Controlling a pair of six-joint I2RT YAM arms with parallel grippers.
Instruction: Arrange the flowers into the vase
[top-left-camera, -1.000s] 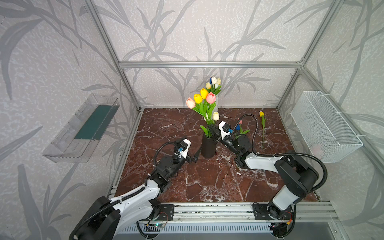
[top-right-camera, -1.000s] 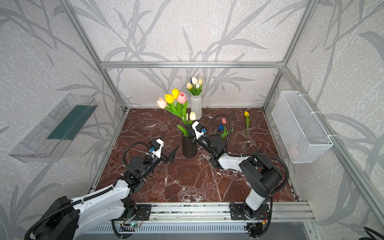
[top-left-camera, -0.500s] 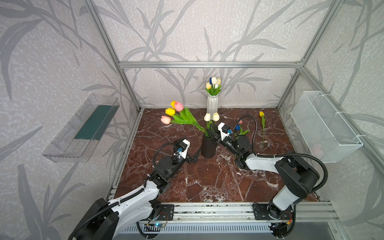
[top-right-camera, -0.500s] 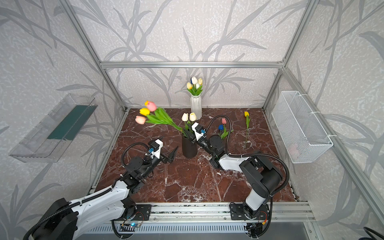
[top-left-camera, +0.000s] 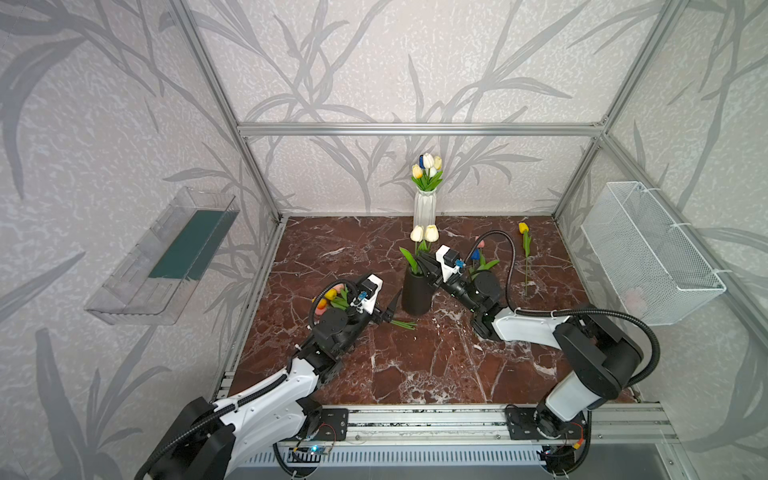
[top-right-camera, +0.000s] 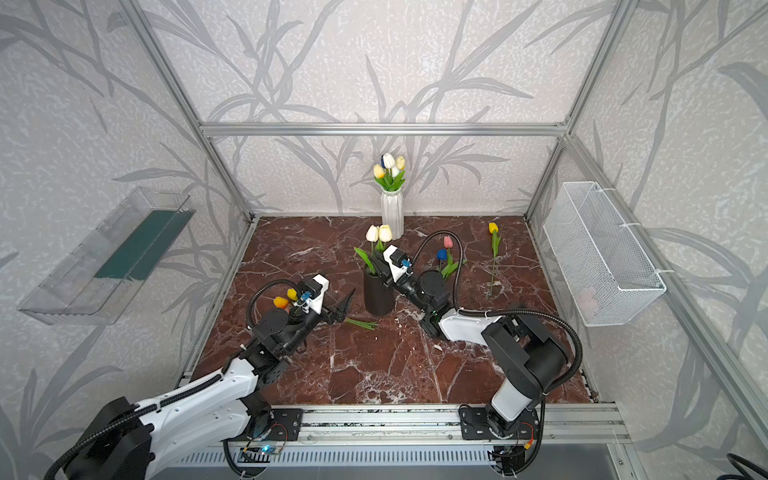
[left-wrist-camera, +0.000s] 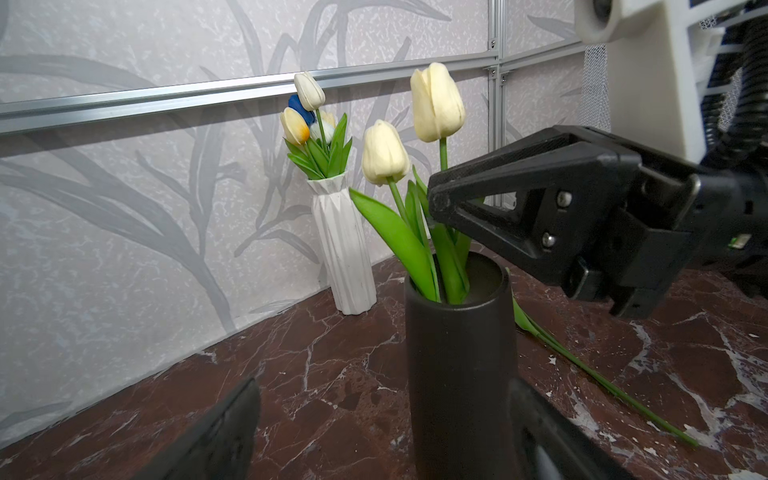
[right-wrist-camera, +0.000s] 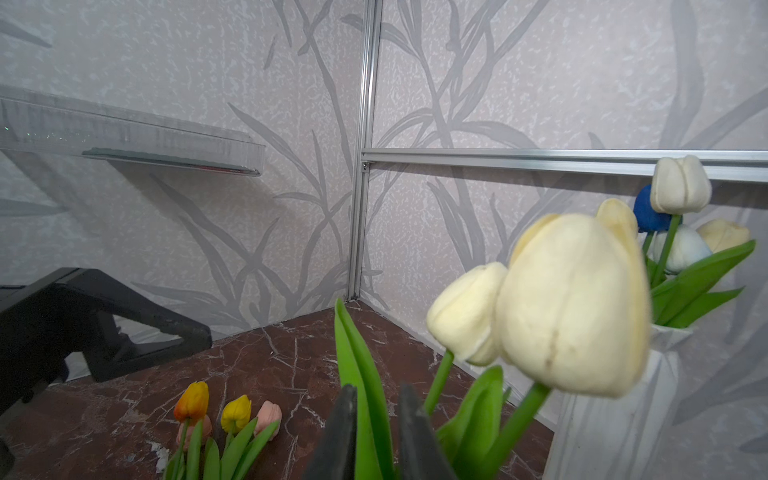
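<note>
Two cream tulips (top-left-camera: 424, 233) in black vase (top-left-camera: 417, 297); right tool (right-wrist-camera: 376, 399) narrow round their leaf, grip uncertain: pull-back could drag them out. Mixed bunch (right-wrist-camera: 236, 412) flat on bench (top-left-camera: 415, 365) beside black vase, near wide left tool (top-left-camera: 391, 309): vase-tipping risk.

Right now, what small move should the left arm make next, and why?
Probably lower the left gripper onto the green stems beside the black vase and close. It is open and empty close by them. That bunch lies on the table, while only two cream tulips stand in the vase.
</note>
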